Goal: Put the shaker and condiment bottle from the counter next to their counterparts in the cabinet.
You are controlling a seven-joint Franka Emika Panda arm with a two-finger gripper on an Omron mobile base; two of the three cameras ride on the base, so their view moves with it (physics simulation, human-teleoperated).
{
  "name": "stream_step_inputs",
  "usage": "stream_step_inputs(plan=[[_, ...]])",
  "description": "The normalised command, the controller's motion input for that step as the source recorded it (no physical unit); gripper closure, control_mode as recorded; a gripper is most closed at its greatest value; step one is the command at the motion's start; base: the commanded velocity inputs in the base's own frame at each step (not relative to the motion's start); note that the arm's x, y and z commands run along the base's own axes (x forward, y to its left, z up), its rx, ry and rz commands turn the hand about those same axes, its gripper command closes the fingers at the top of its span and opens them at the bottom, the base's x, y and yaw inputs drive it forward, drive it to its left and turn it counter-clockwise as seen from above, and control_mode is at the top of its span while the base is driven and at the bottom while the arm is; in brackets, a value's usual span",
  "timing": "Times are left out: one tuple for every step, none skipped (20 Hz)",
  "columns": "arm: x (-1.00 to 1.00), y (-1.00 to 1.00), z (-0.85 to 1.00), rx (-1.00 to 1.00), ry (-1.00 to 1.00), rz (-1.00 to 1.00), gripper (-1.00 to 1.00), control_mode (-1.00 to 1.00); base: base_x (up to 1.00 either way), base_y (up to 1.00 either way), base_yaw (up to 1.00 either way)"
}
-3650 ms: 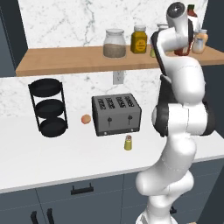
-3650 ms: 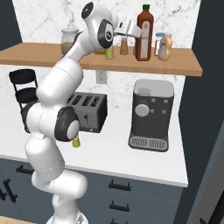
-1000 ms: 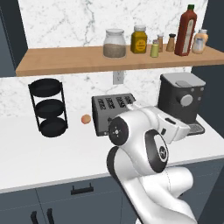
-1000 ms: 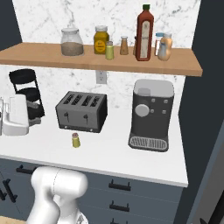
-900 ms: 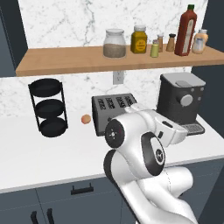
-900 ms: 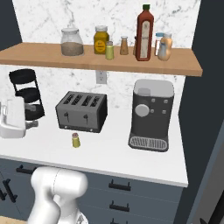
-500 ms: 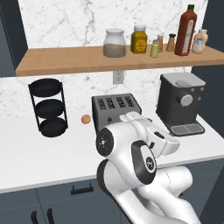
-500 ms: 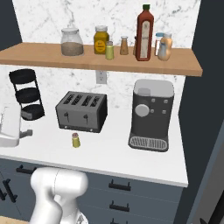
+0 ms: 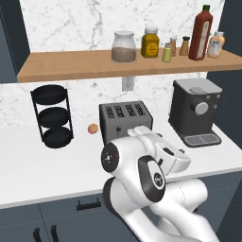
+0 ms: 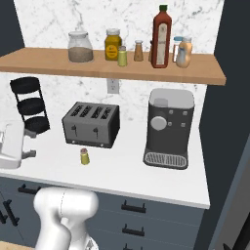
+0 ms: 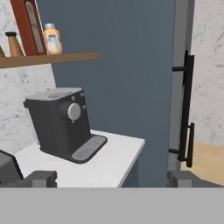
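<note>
Kitchen: you face a white counter (image 10: 146, 171) under a marble wall, with a long wooden shelf (image 9: 71, 64) above it
Shelf, left to right: a glass jar (image 9: 124, 46), an amber jar with a yellow label (image 9: 151, 42), then a cluster of small shakers (image 10: 131, 52) beside the red bottle (image 10: 161, 38)
Red bottle: you see it upright on the shelf, green cap on top, with two pale-capped bottles (image 10: 182, 51) just to its right
Yellow-green shaker on the shelf: it stands just right of the amber jar (image 10: 122, 56)
Shaker on the counter: small, yellow-green, upright on the white top (image 10: 85, 156), just in front of the toaster (image 10: 92, 124) and apart from it
Coffee machine: right of the toaster (image 10: 168, 128), under the shelf's right end
Black rack: three round tiers at the counter's left (image 9: 53, 116), an orange ball (image 9: 93, 128) lying between it and the toaster
Gripper: your finger tips sit spread wide at the bottom of the hand view (image 11: 111, 179), pinching nothing, pointed at the coffee machine and a dark tall panel (image 11: 131, 74)
</note>
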Motion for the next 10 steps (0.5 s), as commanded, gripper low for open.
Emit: stream_step_inputs(plan=[[0.00,0.00,-0.29,0.02,-0.03,0.00,-1.00,-1.00,0.00,0.00,0.00],[0.00,0.00,-0.28,0.02,-0.04,0.00,-1.00,-1.00,0.00,0.00,0.00],[0.00,-0.07,-0.28,0.03,-0.07,0.00,-1.00,-1.00,0.00,0.00,0.00],[0.00,-0.01,-0.29,0.02,-0.03,0.00,-1.00,-1.00,0.00,0.00,0.00],[0.00,-0.01,-0.25,0.03,-0.02,0.00,-1.00,-1.00,0.00,0.00,0.00],[0.00,-0.01,-0.28,0.02,-0.03,0.00,-1.00,-1.00,0.00,0.00,0.00],[0.00,0.00,-0.22,0.01,0.00,0.00,-1.00,-1.00,0.00,0.00,0.00],[0.00,-0.08,-0.28,0.01,0.00,0.00,-1.00,-1.00,0.00,0.00,0.00],[0.00,-0.11,-0.28,0.00,0.00,0.00,-1.00,-1.00,0.00,0.00,0.00],[0.00,-0.07,-0.33,0.00,0.00,0.00,-1.00,-1.00,0.00,0.00,0.00]])
